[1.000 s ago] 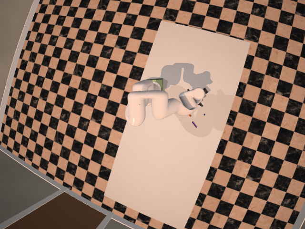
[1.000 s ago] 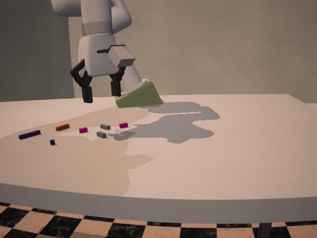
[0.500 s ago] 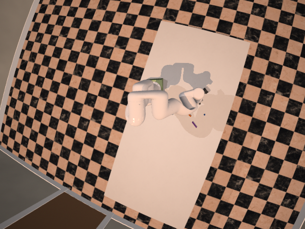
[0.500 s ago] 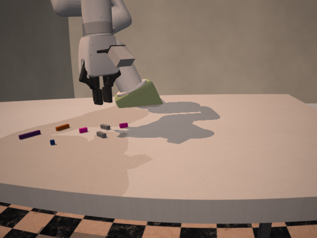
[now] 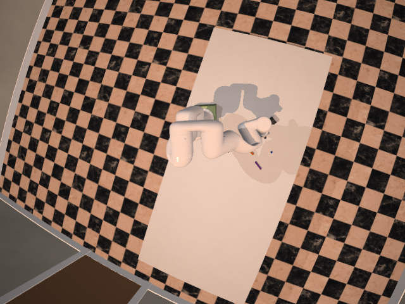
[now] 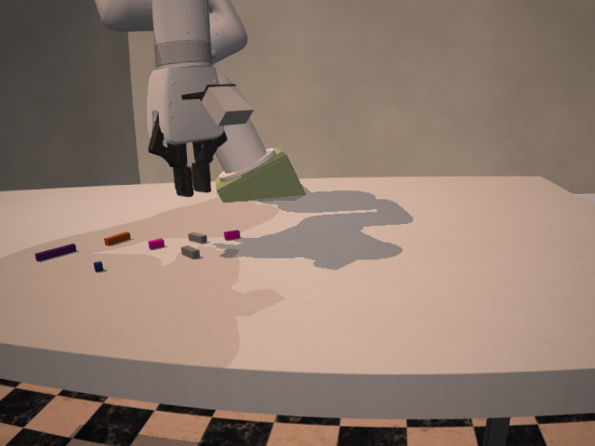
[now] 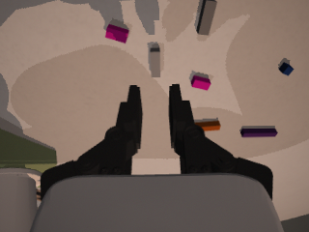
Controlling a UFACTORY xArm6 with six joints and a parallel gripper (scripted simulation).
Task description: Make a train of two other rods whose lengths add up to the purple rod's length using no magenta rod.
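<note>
Blue rod (image 5: 271,151) (image 6: 98,267) (image 7: 286,69), exterior 8 o'clock of your gripper (image 5: 265,135) (image 6: 192,191) (image 7: 154,99) | gripper: part-open, empty | nearer grey rod (image 6: 190,252) (image 7: 207,16), farther grey rod (image 6: 196,237) (image 7: 154,63): counter (image 5: 202,202) (image 6: 408,311), 6 o'clock; likely light, stiff; pinch mid-length sides

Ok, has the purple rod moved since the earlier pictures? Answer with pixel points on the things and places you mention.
No, the purple rod (image 5: 258,164) (image 6: 55,252) (image 7: 259,132) lies at the same spot on the table (image 5: 209,209) (image 6: 384,307).
</note>
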